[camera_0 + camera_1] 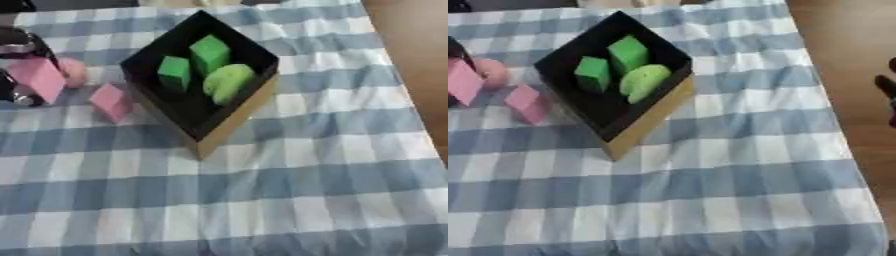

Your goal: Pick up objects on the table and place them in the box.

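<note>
Left eye view: left hand (19, 65) clamped on pink block (39, 77); box (229, 119) holds three green pieces; right hand state unclear.

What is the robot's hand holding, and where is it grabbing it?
The left hand holds a pink block, fingers curled over its top and far left side. The right hand barely shows at the edge; nothing seen in it.

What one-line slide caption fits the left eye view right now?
Left hand grips a pink block beside the box holding three green pieces; another pink block waits on the checked cloth.
</note>
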You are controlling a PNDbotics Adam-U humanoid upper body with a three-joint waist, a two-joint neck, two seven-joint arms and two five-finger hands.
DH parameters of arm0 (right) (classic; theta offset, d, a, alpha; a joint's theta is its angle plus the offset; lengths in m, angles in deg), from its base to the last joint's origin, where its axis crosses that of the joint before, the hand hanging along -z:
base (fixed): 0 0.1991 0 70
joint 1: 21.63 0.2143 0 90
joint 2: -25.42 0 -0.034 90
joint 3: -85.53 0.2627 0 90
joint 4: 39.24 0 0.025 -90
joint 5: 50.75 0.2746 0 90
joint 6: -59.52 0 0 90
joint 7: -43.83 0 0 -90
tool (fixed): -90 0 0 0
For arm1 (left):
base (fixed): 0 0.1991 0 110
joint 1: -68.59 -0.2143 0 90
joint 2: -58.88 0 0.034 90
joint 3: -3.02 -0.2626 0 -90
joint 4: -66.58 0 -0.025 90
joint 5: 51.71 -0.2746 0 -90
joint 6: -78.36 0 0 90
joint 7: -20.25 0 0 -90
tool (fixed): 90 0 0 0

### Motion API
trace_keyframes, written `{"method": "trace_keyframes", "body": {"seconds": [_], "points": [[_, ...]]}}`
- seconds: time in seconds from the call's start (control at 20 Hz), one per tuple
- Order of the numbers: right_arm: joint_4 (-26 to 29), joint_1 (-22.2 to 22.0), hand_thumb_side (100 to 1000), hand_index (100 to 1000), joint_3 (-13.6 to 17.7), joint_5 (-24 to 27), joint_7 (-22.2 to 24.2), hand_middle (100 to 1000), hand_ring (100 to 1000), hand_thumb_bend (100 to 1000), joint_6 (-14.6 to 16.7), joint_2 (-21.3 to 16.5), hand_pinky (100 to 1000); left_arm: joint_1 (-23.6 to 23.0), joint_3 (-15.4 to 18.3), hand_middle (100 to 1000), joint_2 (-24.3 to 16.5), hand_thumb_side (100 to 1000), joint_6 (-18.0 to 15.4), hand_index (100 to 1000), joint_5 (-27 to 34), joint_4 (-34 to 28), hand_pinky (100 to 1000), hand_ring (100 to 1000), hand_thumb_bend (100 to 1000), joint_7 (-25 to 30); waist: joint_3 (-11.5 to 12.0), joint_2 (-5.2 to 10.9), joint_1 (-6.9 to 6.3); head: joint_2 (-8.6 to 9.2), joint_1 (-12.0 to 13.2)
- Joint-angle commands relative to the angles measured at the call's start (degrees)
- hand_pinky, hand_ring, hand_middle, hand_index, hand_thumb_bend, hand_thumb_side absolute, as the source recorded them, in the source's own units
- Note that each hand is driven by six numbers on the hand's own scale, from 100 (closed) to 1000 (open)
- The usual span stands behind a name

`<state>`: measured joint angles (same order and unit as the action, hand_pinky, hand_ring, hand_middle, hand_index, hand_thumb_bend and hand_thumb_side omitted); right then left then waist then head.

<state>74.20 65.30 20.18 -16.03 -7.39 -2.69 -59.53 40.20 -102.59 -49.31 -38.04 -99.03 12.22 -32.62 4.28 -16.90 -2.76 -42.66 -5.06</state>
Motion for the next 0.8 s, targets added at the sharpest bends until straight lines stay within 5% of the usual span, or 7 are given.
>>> {"method": "trace_keyframes", "body": {"seconds": [0.05, 0.8], "points": [[1.1, -0.1, 523, 1000, 0.3, 0.6, 1.3, 458, 1000, 100, 1.6, -1.9, 967, 3.3, 0.2, 578, -0.1, 100, -4.2, 703, 1.2, -3.2, 770, 719, 403, 5.1, 0.1, 1.74, -0.94, 0.31, 0.3], [1.1, 0.2, 523, 1000, -0.2, 1.8, 1.6, 459, 1000, 100, 0.4, -2.3, 968, 13.5, -2.2, 580, 16.1, 100, -4.2, 712, 3.7, -5.7, 783, 722, 322, 8.5, -1.8, 2.42, -1.22, -0.12, 1.7]]}}
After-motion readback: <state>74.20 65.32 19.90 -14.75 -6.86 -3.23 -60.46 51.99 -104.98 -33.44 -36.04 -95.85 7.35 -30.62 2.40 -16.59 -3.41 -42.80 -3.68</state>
